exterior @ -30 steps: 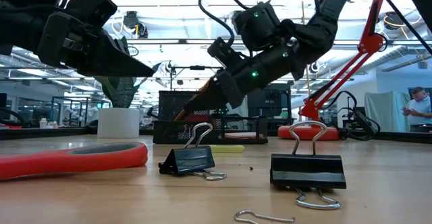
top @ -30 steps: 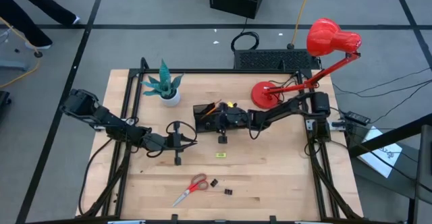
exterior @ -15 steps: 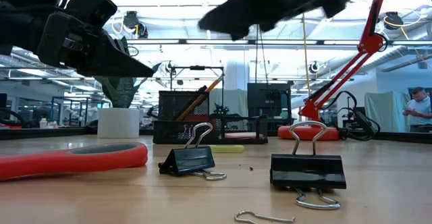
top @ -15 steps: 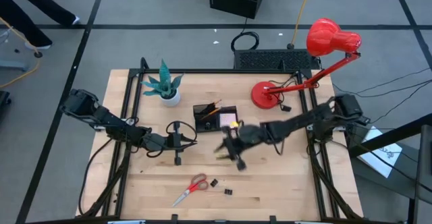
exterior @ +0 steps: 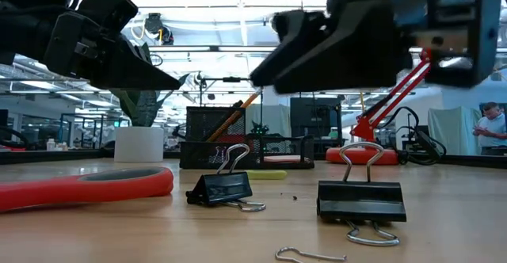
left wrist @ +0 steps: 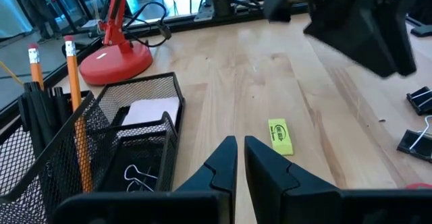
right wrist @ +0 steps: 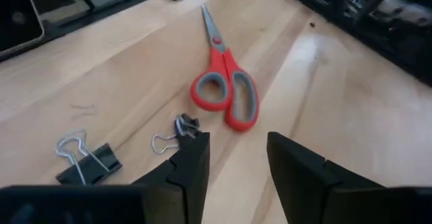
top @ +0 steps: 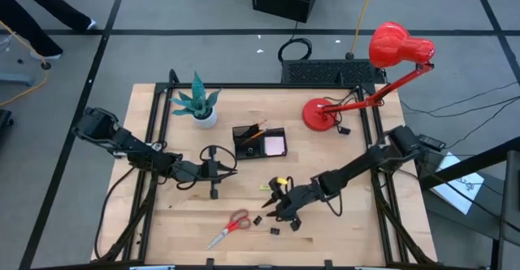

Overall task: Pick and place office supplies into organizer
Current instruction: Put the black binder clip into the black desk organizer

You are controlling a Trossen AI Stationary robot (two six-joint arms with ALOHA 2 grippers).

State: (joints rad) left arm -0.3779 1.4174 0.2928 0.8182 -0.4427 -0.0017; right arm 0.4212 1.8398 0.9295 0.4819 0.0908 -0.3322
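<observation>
The black mesh organizer [top: 260, 142] stands mid-table, with orange pencils [left wrist: 74, 102], a pink pad [top: 275, 145] and a wire clip inside it. My left gripper [top: 223, 171] hovers shut, just left of it and above the table. Red-handled scissors [right wrist: 226, 96] and two black binder clips [right wrist: 88, 160] [right wrist: 181, 131] lie near the front edge. My right gripper [right wrist: 237, 143] hangs open and empty above the clips, beside the scissors. A small yellow piece [left wrist: 280, 135] lies flat between the organizer and the clips.
A teal plant in a white pot [top: 199, 107] stands at the back left. The red lamp's base [top: 318, 114] sits at the back right, its arm slanting up over the right edge. A black keyboard [top: 333, 71] lies beyond the far edge. A loose wire handle [exterior: 309, 255] lies near the front.
My right gripper has swung from over the organizer toward the table's near edge and now hangs above the binder clips beside the scissors. The pink pad now shows in the organizer where the gripper stood.
</observation>
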